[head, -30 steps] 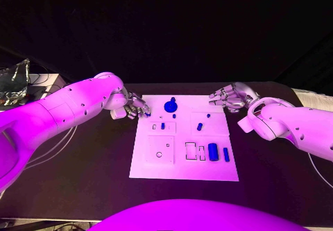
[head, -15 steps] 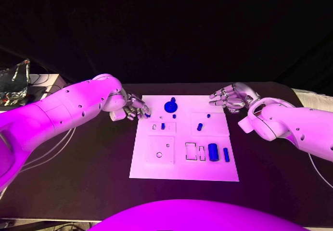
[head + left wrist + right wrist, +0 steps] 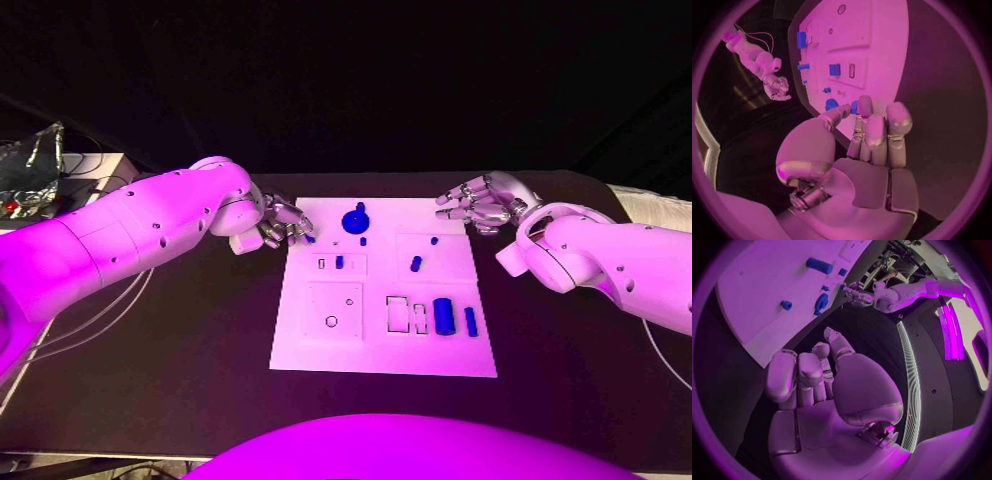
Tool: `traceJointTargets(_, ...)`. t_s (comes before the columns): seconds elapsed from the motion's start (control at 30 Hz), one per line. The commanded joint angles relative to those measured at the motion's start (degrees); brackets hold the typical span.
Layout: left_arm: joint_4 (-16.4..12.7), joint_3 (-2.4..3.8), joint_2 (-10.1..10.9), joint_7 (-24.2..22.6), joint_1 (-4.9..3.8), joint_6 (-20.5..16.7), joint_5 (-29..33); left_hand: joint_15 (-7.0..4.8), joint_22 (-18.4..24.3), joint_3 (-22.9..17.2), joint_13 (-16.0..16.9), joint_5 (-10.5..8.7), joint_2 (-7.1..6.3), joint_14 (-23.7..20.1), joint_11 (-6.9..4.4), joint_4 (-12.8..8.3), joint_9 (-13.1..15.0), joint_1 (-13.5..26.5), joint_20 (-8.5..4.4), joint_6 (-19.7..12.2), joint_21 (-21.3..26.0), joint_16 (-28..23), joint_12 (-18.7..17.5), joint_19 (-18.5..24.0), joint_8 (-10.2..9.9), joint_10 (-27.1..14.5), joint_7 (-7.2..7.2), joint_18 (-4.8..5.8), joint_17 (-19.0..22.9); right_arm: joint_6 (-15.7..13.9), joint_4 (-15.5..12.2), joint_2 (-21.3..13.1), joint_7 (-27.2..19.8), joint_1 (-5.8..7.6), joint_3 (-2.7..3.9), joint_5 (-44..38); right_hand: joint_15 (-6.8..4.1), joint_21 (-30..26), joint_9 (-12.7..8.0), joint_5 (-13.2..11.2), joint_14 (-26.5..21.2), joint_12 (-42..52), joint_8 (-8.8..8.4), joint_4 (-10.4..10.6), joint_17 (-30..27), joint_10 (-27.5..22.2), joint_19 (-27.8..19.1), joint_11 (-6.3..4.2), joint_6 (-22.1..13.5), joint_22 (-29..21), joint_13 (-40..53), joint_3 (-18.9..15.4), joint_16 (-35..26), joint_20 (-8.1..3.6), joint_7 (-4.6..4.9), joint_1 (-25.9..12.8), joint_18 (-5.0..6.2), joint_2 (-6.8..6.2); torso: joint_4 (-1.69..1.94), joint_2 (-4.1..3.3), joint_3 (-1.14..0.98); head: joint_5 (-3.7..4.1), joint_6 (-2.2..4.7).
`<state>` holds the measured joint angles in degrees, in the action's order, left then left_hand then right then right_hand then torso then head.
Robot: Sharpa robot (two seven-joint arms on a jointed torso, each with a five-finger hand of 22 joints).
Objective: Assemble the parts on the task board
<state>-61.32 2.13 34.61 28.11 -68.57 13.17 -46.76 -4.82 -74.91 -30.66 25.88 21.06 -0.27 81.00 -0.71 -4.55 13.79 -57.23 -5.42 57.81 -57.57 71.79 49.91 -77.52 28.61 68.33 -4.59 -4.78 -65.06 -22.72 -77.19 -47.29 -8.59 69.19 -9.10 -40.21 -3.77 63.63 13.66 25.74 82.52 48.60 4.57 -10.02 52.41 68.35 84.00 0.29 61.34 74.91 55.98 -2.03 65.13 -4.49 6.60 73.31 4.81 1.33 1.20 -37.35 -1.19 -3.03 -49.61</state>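
The table [image 3: 173,330] is black, and the white board [image 3: 382,345] lies in its middle. The left hand [image 3: 274,225] is at the board's far left corner and pinches a small blue part [image 3: 307,238] in its fingertips. The right hand [image 3: 479,205] is at the far right corner, with fingers curled and holding nothing. Other blue parts [image 3: 444,315] sit on the board.

task board [image 3: 384,340]: 1 | blue parts [image 3: 443,315]: 8 visible, smallest hard to tell | hands [image 3: 281,222]: 2
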Motion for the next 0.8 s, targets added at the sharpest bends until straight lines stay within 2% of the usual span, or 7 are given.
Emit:
traceJointTargets(0.03,-1.78,0.35,0.72,-1.86,-0.01,-2.95,-0.59,-0.11,-5.1,-7.33,0.68,0.14,-0.31,0.6,-1.98,-7.94,-0.19,0.56,-0.17,2.88,-0.46,0.08,-0.31,-0.44,-0.37,2.63,2.2,0.98,-1.07,0.63,0.0,0.02,-0.52,0.01,0.02,-0.33,-0.3,-0.23,-0.07,0.2,-0.09,-0.19,-0.32,0.06,0.03,0.07,4.27,-0.31,0.09,8.83,-0.02,-0.24,-0.38,-0.38,0.1,0.46,-0.01,-0.29,-0.04,0.01,-0.05,-0.15,0.03)
traceJointTargets(0.2,-4.42,0.73,2.16,-1.85,0.0,-3.21,-1.39,-0.27,-5.19,-7.37,2.03,1.09,-0.49,0.95,-2.19,-8.25,-0.37,0.7,-0.47,3.65,-0.49,-0.09,-1.0,-0.58,-0.9,3.17,2.33,1.19,-2.39,0.64,0.03,0.02,-0.52,0.0,0.02,-0.33,-0.3,-0.23,-0.07,0.2,-0.09,-0.19,-0.32,0.06,0.03,0.07,4.27,-0.31,0.09,8.83,-0.02,-0.24,-0.38,-0.38,0.1,0.46,-0.01,-0.29,-0.04,0.0,-0.06,-0.13,0.04)
traceJointTargets(0.33,-7.23,0.86,3.5,-1.28,0.0,-3.14,-2.56,-0.35,-5.35,-7.34,2.52,4.01,-0.91,1.09,-2.23,-8.59,-0.26,0.89,-0.59,4.05,-0.84,-0.05,-1.16,-0.74,-0.83,3.41,2.41,1.27,-2.79,0.63,0.03,-0.01,-0.52,0.0,0.02,-0.33,-0.3,-0.23,-0.07,0.2,-0.09,-0.19,-0.32,0.06,0.03,0.07,4.27,-0.31,0.09,8.83,-0.02,-0.24,-0.38,-0.38,0.1,0.46,-0.01,-0.29,-0.04,-0.03,-0.06,-0.11,0.04)
traceJointTargets(0.43,-9.44,0.89,4.48,-0.68,0.01,-3.35,-3.53,-0.4,-5.43,-7.24,2.84,4.94,-0.94,1.16,-2.29,-8.78,-0.21,1.09,-0.66,4.22,-0.96,-0.06,-1.38,-0.79,-0.88,3.55,2.48,1.32,-2.99,0.65,0.0,-0.03,-0.51,-0.01,0.02,-0.33,-0.3,-0.23,-0.07,0.2,-0.09,-0.19,-0.32,0.06,0.03,0.07,4.27,-0.31,0.09,8.83,-0.02,-0.24,-0.38,-0.38,0.1,0.46,-0.01,-0.29,-0.03,0.0,-0.09,-0.14,0.0)
traceJointTargets(0.63,-12.8,0.88,5.98,0.96,0.19,-5.04,-5.31,-0.46,-5.54,-7.28,3.31,5.48,-0.84,1.24,-2.36,-9.15,-0.17,1.48,-0.76,4.41,-1.19,-0.09,-1.76,-0.92,-0.98,3.88,2.54,1.4,-3.2,0.69,-0.03,-0.08,-0.52,-0.01,0.02,-0.33,-0.3,-0.23,-0.07,0.2,-0.09,-0.19,-0.32,0.06,0.03,0.07,4.27,-0.31,0.09,8.83,-0.02,-0.24,-0.38,-0.38,0.1,0.46,-0.01,-0.29,-0.03,0.0,-0.1,-0.17,-0.22)
traceJointTargets(0.8,-15.35,0.72,7.15,2.53,0.62,-7.98,-6.13,-0.56,-5.73,-7.77,3.93,5.82,-0.8,1.34,-2.44,-9.53,0.01,2.1,-0.84,4.54,-1.67,-0.18,-1.92,-1.15,-0.84,4.03,2.63,1.42,-3.17,0.73,-0.04,-0.12,-0.53,-0.02,0.02,-0.32,-0.3,-0.23,-0.07,0.2,-0.09,-0.19,-0.32,0.06,0.03,0.07,4.27,-0.31,0.09,8.83,-0.02,-0.24,-0.38,-0.38,0.1,0.46,-0.01,-0.29,-0.01,0.02,-0.08,-0.2,-0.35)
